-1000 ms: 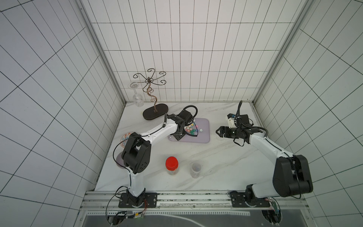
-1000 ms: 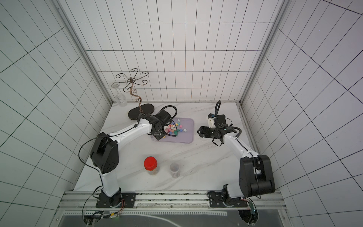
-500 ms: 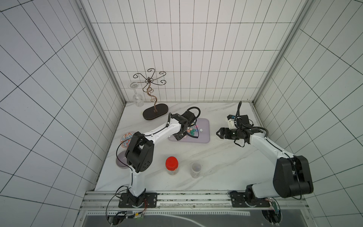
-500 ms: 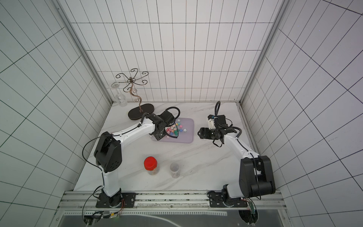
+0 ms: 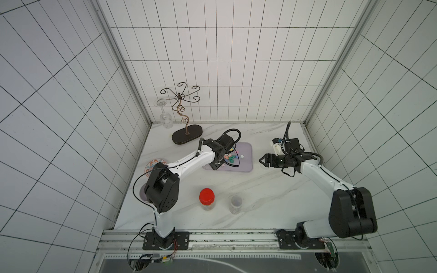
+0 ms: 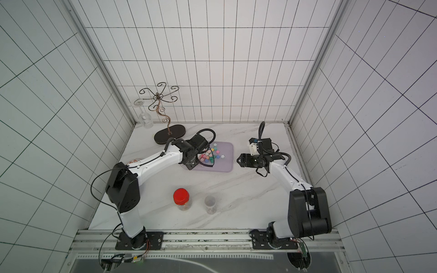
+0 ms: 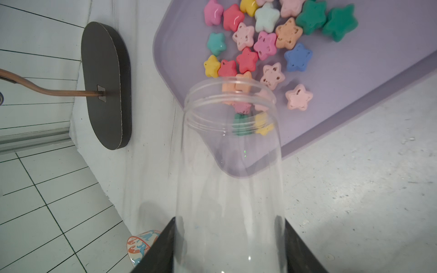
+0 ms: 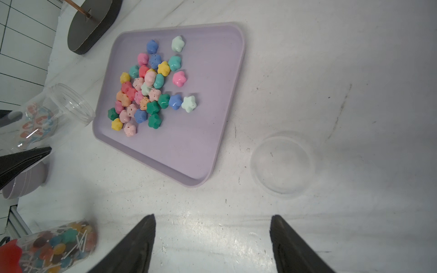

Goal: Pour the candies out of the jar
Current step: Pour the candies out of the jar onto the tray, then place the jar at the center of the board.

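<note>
Currently your left pincer [image 7: 230, 248] is clamped on the lower body of the clear jar [image 7: 231, 165], one finger on each side of its wall. The jar's long axis runs straight out from the pincer toward the lilac tray [image 7: 354, 78]. It is tilted well off upright, with the open mouth at the tray's near rim. The candies [image 7: 264, 45], all star shapes, lie in a loose heap on the tray just beyond the mouth. The few colours seen through the neck look to be on the tray under the clear wall, not inside, though you cannot be sure from this angle. The jar body reads empty. Judgement: the pour is about done, so the coming move is the left hand pitching up, bringing that axis toward level. Your right pincer [image 8: 212, 243] hangs with its jaws apart and nothing between them over the bare bench [image 8: 331, 71]. It is across the tray from the jar, near the clear lid [image 8: 281, 165], so the left arm is the one placed to act.
</note>
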You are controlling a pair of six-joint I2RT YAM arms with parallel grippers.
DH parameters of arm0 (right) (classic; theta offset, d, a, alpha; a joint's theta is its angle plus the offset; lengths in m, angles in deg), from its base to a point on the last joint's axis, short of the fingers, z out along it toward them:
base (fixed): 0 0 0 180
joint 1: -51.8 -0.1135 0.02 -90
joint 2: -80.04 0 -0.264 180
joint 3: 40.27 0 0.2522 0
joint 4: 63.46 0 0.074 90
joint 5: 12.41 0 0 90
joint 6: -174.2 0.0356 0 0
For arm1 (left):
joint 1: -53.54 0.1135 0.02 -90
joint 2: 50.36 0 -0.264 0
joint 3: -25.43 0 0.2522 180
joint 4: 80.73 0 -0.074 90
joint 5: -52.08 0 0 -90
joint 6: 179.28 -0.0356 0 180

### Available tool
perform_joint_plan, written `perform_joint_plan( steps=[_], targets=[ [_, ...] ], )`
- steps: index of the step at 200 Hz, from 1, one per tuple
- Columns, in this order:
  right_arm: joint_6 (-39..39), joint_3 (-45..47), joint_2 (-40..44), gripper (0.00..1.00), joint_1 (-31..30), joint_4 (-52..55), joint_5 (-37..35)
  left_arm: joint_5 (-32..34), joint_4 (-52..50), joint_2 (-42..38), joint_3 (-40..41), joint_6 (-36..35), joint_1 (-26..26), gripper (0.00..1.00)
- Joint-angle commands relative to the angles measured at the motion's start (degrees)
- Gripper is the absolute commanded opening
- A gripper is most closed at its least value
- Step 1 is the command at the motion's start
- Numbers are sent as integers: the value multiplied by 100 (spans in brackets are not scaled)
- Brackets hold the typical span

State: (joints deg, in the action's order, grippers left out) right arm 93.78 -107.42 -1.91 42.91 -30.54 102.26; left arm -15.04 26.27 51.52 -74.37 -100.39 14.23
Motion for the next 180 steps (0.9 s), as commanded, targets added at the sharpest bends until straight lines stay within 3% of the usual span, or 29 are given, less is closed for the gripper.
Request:
perform_joint_plan(
  steps=[1, 44, 90, 147, 180],
  targets=[
    [-125, 95, 208, 76, 62, -131, 619, -827, 863, -899, 360, -160, 160, 39],
    [6, 207, 636, 75, 54, -813, 1953, -3159, 2114, -2041, 1385, -847, 693, 39],
    [290, -179, 1146, 71, 21, -917, 2870, -5012, 2294, -2243, 1529, -1704, 811, 40],
    [369, -836, 1239, 68, -252, -691, 3342, -6485, 2255, -1830, 1288, -2064, 1001, 40],
    [147, -929, 1128, 63, -415, -674, 3840, -6832, 2304, -1686, 1294, -2071, 1039, 41]
  ],
)
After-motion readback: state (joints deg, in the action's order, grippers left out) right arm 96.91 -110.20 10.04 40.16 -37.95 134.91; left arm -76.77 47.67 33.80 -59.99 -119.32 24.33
